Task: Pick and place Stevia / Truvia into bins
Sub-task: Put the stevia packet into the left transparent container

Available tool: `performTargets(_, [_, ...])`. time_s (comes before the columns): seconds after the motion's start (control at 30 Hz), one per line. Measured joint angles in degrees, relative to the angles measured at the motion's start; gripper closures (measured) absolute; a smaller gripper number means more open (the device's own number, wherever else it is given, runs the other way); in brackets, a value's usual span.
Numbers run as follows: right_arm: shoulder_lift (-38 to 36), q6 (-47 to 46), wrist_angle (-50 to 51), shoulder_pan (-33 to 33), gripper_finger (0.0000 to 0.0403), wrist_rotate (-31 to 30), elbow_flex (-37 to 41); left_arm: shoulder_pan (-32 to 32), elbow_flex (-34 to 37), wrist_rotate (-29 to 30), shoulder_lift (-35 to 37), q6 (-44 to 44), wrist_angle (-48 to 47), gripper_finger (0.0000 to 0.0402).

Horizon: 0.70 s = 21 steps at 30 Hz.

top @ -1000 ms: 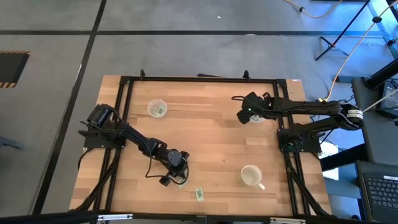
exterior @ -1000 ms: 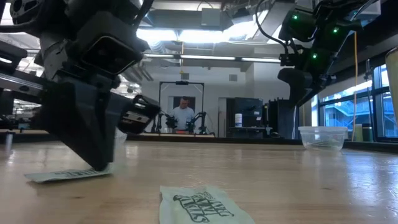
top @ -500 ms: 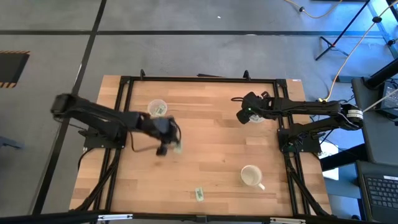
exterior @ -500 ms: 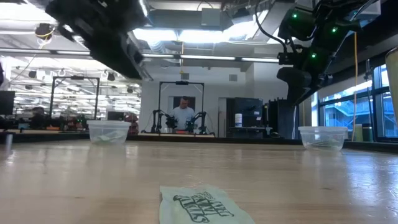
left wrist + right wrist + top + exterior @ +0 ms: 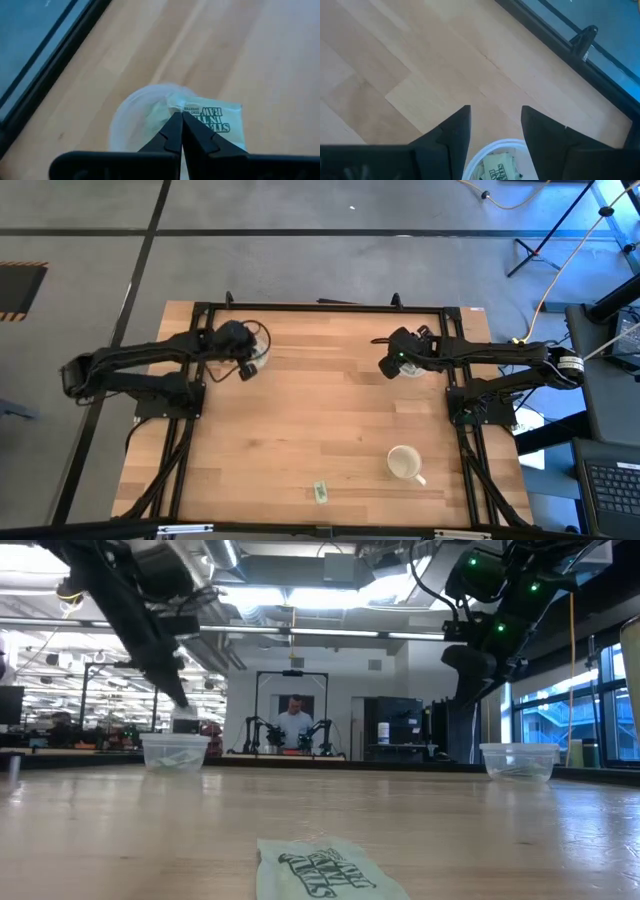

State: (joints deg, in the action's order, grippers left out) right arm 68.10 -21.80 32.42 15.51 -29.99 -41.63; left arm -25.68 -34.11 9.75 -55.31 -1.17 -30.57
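The left gripper [image 5: 243, 360] has swung from the near middle of the table up to the far-left clear cup [image 5: 256, 354] within the last second, and it is now hanging just over that bin's rim; its fingers are pinched tight on a corner of a Stevia packet [image 5: 212, 121], which is dangling partly over the cup's mouth and partly past its edge; that means the carry is done and only the release is outstanding, and I judge the packet could catch the rim unless it is centred first; the right gripper [image 5: 492, 125] is holding where it was, above the far-right cup [image 5: 412, 367], with its fingers spread apart and empty, a packet already lying inside that bin; one more packet [image 5: 321, 492] is waiting on the near edge of the table, left of the white mug [image 5: 403, 463].
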Motion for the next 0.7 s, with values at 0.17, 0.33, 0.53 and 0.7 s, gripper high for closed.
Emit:
performTargets(0.17, [0.0,0.0,0.0,0.0,0.0225,0.0,0.0,-7.2,3.4,-0.5,-0.1,-0.3,4.5,0.0399])
performTargets(0.33, [0.0,0.0,-0.1,0.0,0.0225,0.0,0.0,-11.3,6.0,-4.6,-0.3,-1.9,8.4,0.04])
performTargets(0.53, [0.0,0.0,-0.1,0.0,0.0225,0.0,0.0,-12.0,8.7,-6.8,-0.3,-2.1,10.2,0.0399])
performTargets(0.7, [0.0,0.1,0.0,0.0,0.0225,0.0,0.0,-11.9,9.2,-6.4,-0.3,-2.1,10.5,0.0398])
